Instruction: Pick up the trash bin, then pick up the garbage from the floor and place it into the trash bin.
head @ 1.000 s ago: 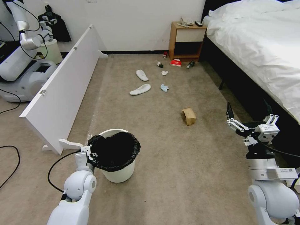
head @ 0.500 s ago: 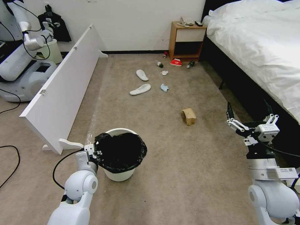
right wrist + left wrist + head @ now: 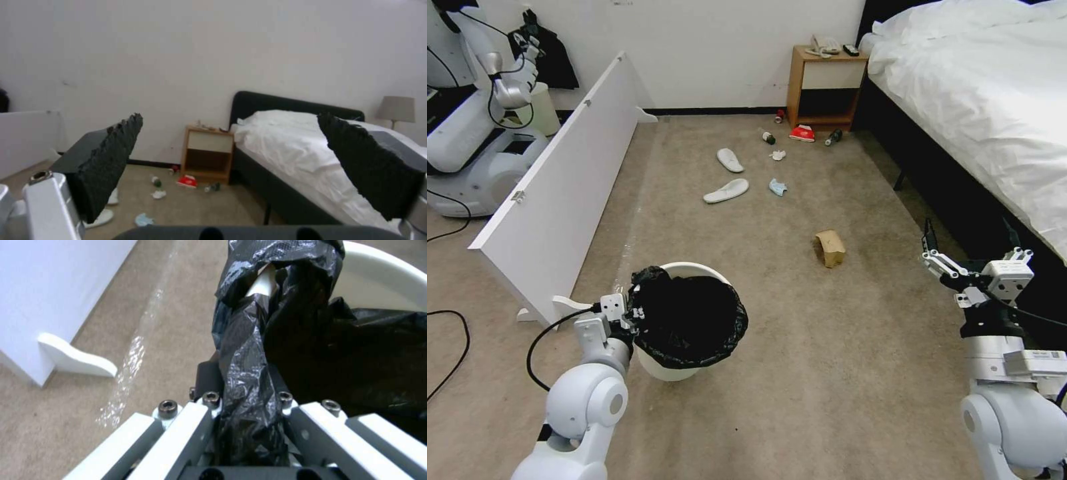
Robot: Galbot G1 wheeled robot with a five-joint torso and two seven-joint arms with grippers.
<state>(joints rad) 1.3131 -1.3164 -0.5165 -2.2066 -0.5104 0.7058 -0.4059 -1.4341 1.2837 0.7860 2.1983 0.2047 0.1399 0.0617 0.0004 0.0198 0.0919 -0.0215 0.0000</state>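
Head view has the left hand (image 3: 627, 317) pinching the left rim of the trash bin (image 3: 684, 320), black liner and white plastic together, most likely so the bin can be carried along to the litter. From the left wrist, the bag (image 3: 249, 373) runs bunched between the closed fingers. The right hand (image 3: 970, 257) hangs low beside the bed (image 3: 980, 87), fingers spread wide and empty, seemingly kept free for picking up. Garbage lies well ahead on the floor: a brown paper bag (image 3: 830, 248) nearest, two white slippers (image 3: 726, 191), a pale blue wad (image 3: 778, 187), and a red packet (image 3: 802, 133) near the nightstand (image 3: 824, 87).
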